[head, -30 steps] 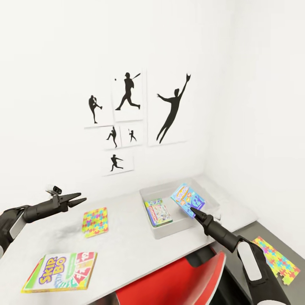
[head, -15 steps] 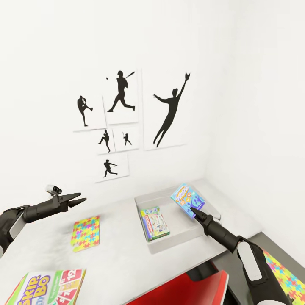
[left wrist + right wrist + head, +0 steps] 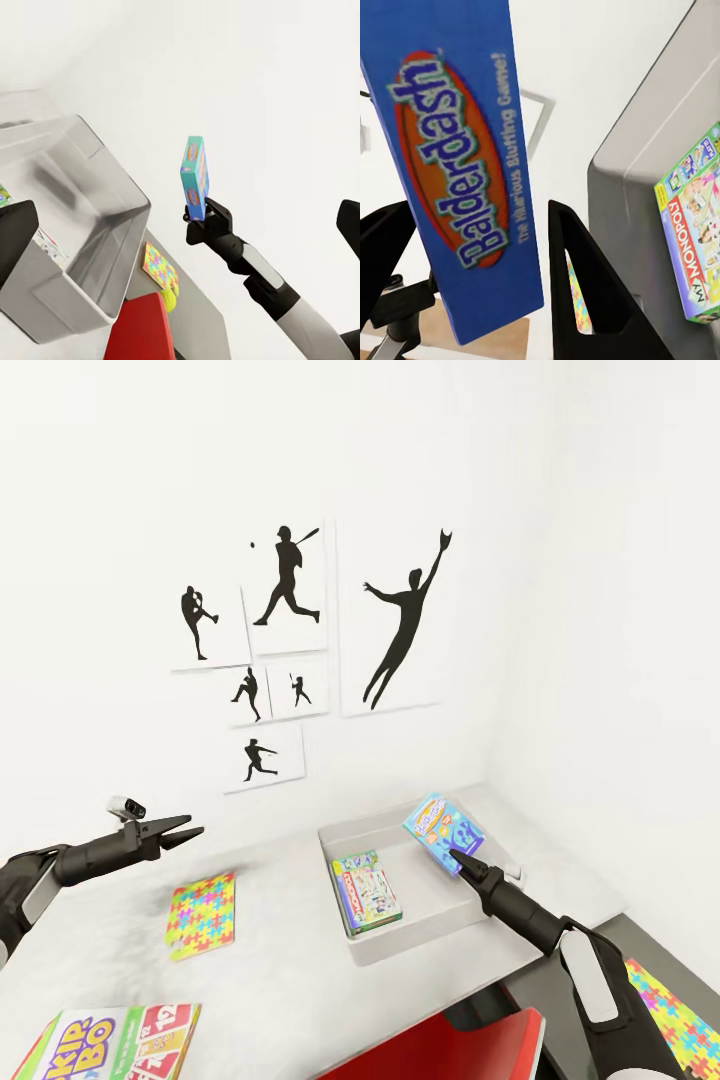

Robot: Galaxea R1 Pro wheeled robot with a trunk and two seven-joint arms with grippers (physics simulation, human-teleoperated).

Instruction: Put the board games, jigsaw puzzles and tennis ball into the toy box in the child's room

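My right gripper (image 3: 457, 854) is shut on a blue Balderdash board game (image 3: 439, 830), holding it tilted above the right part of the grey toy box (image 3: 437, 931). A Monopoly board game (image 3: 367, 890) lies flat inside that box. On the white table (image 3: 280, 970), left of the box, lies a jigsaw puzzle (image 3: 203, 915), and a Skip-Bo board game (image 3: 110, 1045) is at the near left edge. My left gripper (image 3: 193, 830) hovers open and empty above the table's left side. Another jigsaw puzzle (image 3: 675, 1010) lies on a grey tabletop to the right, with the tennis ball (image 3: 169, 301) beside it.
A red chair (image 3: 450, 1050) stands tucked under the table's front edge. The table sits in a corner of white walls, with black sports-silhouette pictures (image 3: 300, 640) hung above it. A grey tabletop shows to the right of the table.
The head view has shifted, so the table, box and pictures sit further left and lower in the picture. Both arms keep their pose, and the blue game stays gripped.
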